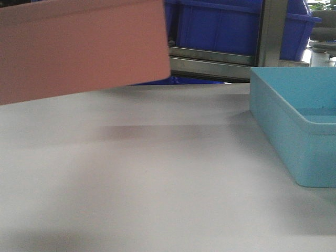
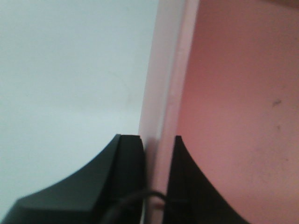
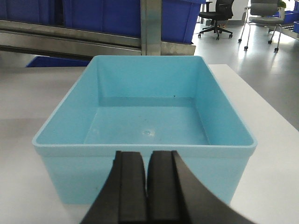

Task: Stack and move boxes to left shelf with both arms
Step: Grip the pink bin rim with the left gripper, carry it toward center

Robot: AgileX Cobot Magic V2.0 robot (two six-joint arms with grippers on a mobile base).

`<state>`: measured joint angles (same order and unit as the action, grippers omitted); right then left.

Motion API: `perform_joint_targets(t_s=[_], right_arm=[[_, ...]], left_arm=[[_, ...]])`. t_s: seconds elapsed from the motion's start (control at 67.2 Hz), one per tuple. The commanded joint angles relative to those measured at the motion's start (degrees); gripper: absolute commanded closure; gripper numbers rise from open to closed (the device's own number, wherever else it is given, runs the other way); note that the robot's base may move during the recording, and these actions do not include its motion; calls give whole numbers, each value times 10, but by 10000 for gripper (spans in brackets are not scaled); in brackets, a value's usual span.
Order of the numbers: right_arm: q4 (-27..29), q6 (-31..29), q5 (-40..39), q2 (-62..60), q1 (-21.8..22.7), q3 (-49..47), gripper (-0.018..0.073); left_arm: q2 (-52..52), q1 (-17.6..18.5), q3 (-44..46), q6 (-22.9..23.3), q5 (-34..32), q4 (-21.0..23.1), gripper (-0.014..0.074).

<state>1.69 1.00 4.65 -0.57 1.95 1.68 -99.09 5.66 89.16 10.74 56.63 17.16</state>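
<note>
The salmon pink bin hangs tilted above the white table at the upper left of the front view. My left gripper is shut on the pink bin's wall, one finger outside, one inside. The light blue bin stands empty on the table at the right; it also shows in the right wrist view. My right gripper is shut and empty, just in front of the blue bin's near wall. The roller shelf is out of view.
Dark blue bins sit on a steel rack behind the table. The white tabletop spreads between the two bins. Office chairs stand on the floor beyond the table's right edge.
</note>
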Motion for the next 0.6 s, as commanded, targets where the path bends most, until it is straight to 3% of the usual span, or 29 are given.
perform_joint_targets(t_s=[0.0,0.119,0.313,0.581], right_arm=[[-2,-2,-54,-12,2,-11,504],[-2,-2,-54,-12,2,-11,504],[-2,-2,-54,-12,2,-11,504],[-2,-2,-54,-12,2,-11,504]], left_arm=[[23,41,12,69,-33,-33,602],[2,85,11,125,-37,-83,602],[-45,143,11,149,-62,-89,602],[-109,168,11,166,-92,-91,602]])
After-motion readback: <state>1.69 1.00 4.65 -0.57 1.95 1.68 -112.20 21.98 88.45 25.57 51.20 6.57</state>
